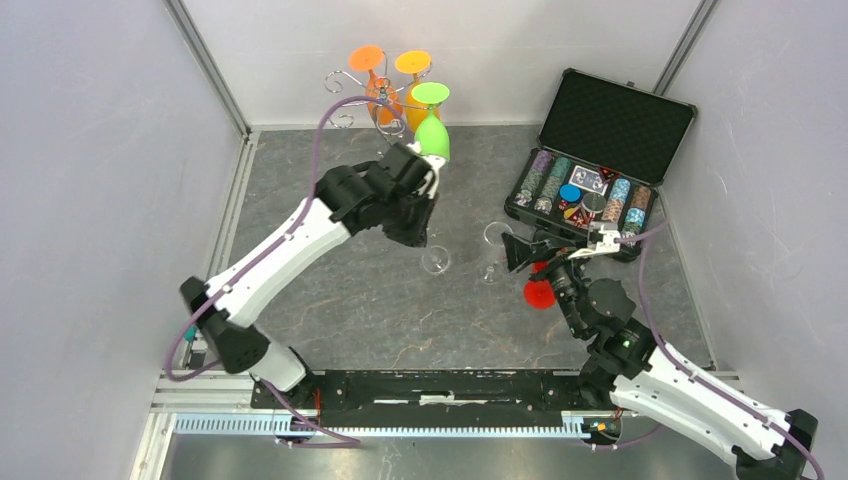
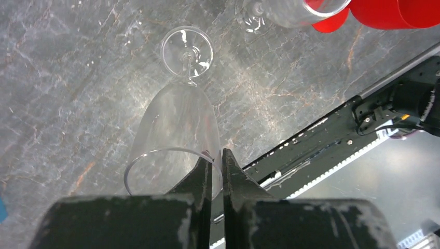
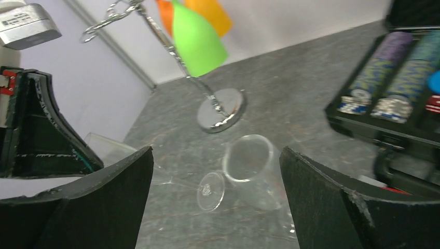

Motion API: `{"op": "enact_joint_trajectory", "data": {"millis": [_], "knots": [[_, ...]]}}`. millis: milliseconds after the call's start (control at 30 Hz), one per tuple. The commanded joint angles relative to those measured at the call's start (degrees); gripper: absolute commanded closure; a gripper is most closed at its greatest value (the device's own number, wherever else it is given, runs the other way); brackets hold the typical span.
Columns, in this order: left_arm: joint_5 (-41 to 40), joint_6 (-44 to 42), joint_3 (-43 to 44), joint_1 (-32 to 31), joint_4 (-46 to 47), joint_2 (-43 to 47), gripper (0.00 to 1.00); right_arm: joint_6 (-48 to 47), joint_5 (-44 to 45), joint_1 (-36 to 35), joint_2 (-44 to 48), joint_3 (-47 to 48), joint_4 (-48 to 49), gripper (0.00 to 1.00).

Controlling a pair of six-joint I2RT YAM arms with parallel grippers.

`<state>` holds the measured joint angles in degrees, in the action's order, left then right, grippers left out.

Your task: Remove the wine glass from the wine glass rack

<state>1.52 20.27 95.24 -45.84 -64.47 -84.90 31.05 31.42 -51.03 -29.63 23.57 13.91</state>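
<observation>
The left gripper [image 2: 222, 158] reaches out over the middle of the table [image 1: 330, 310] and is pinched nearly shut on the rim of a clear wine glass [image 2: 176, 119], with the thin glass wall caught between its two fingers. That glass is off the rack, out in front of it, its round foot low over the grey table; whether the foot touches the surface cannot be told. Behind the left arm, at the back of the table, stands the wine glass rack [image 3: 220, 109], a shiny stand with curled arms. An orange glass [image 1: 368, 58], an amber glass [image 1: 413, 62] and a green glass [image 1: 432, 135] hang from it bowl down. Just to the right of the held glass a second clear glass [image 3: 249, 165] sits on the table. The right gripper [image 3: 216, 153] faces it with its fingers spread wide and empty. A red glass [image 1: 540, 293] lies partly under the right arm. At the far right is an open black case [image 1: 615, 125] with rows of poker chips [image 1: 545, 180].
</observation>
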Motion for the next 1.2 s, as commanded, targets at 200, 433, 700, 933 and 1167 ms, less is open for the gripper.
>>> {"op": "enact_joint_trajectory", "data": {"millis": [200,433,700,933,1167], "knots": [[-9.4,-5.4,19.1,-8.9,-10.5,-17.7,0.98,-1.8,13.1,-0.2,10.4,0.0,-14.9,0.04],[-7.7,-5.4,26.7,-11.3,-13.1,-25.1,0.98,-1.4,15.5,-0.2,14.3,-0.8,-19.1,0.04],[-8.5,-5.4,30.1,-12.6,-16.3,-29.2,0.93,-1.9,16.5,-0.2,16.7,-1.0,-20.0,0.04],[-10.2,-6.6,31.9,-12.6,-16.7,-29.4,0.71,-1.5,16.1,-0.2,16.8,-1.1,-20.3,0.04],[-9.6,-7.9,36.7,-12.5,-16.8,-29.1,0.51,-1.3,15.8,-0.2,16.7,-0.7,-20.3,0.04]]}}
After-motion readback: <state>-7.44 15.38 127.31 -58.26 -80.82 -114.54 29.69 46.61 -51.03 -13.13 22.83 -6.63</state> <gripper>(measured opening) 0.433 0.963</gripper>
